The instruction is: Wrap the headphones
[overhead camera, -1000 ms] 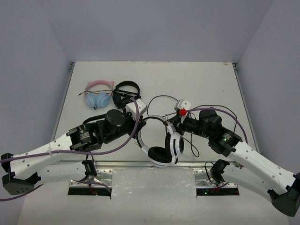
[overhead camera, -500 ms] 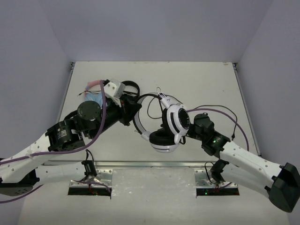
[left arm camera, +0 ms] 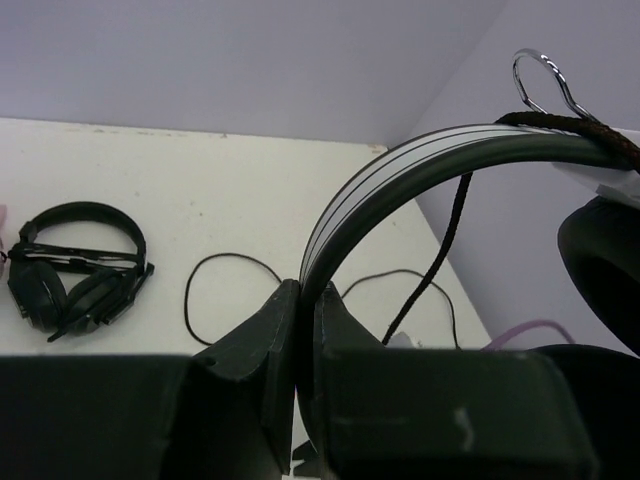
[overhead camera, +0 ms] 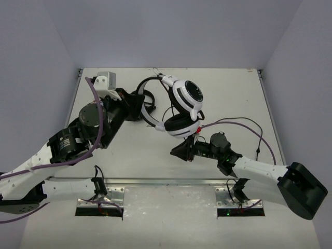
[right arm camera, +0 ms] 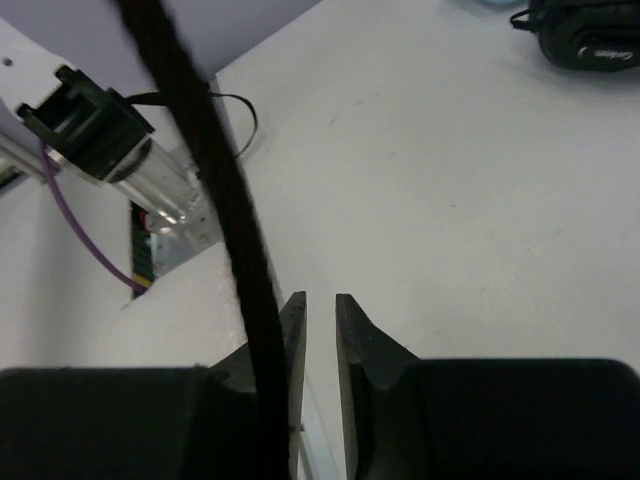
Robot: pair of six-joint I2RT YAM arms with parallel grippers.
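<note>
The white headphones (overhead camera: 188, 94) hang in the air over the back middle of the table, black ear pads facing inward. My left gripper (overhead camera: 140, 100) is shut on their striped headband (left arm camera: 400, 175); its fingers (left arm camera: 262, 335) pinch the band's middle. The thin black cable (left arm camera: 447, 245) drops from the band, and a loop of it (left arm camera: 232, 256) lies on the table. My right gripper (overhead camera: 176, 152) sits low below the headphones, pointing left. Its jaws (right arm camera: 320, 305) stand a narrow gap apart with nothing between them. The cable (right arm camera: 215, 170) runs just outside the left finger.
An all-black pair of headphones (left arm camera: 75, 265) lies on the table at the back left, partly behind my left gripper in the top view (overhead camera: 148, 96), and shows in the right wrist view (right arm camera: 590, 35). The pink-and-blue pair is hidden by my left arm. Purple robot leads (overhead camera: 244, 122) arch over both arms.
My left gripper has lifted the headphones up and toward the back of the table. My right gripper has come off the ear cup and dropped low toward the front.
</note>
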